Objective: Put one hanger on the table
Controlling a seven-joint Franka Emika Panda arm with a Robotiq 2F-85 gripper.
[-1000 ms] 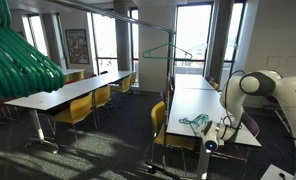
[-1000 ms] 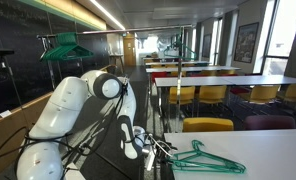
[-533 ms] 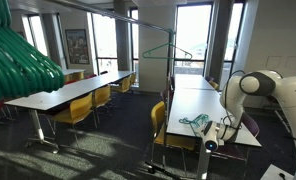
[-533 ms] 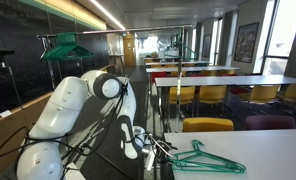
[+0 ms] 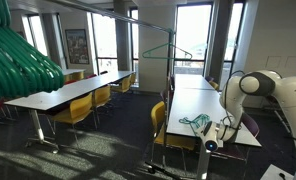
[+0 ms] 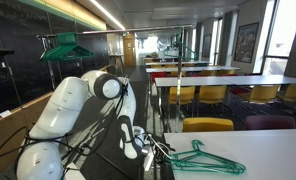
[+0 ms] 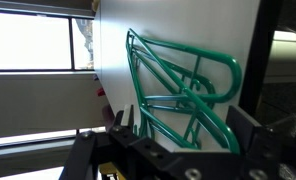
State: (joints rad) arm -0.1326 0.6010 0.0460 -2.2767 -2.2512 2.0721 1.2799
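Observation:
Thin green hangers lie flat on the white table [image 7: 113, 60]. In the wrist view their wire frames run between my two dark fingers, which stand wide apart on either side of them. My gripper [image 7: 183, 135] is open and low over the hangers' ends near the table's edge. In both exterior views the hangers rest on the near end of the table [image 5: 191, 100] [image 6: 273, 155], with the gripper [image 5: 208, 130] [image 6: 154, 150] beside them at the edge.
A big bunch of green hangers [image 5: 18, 60] fills an exterior view's near corner. A clothes rail [image 5: 166, 45] stands beyond the table; more hangers [image 6: 66, 45] hang on a rack. Yellow chairs [image 5: 160, 118] [image 6: 206, 125] and other long tables [image 5: 73, 90] stand around.

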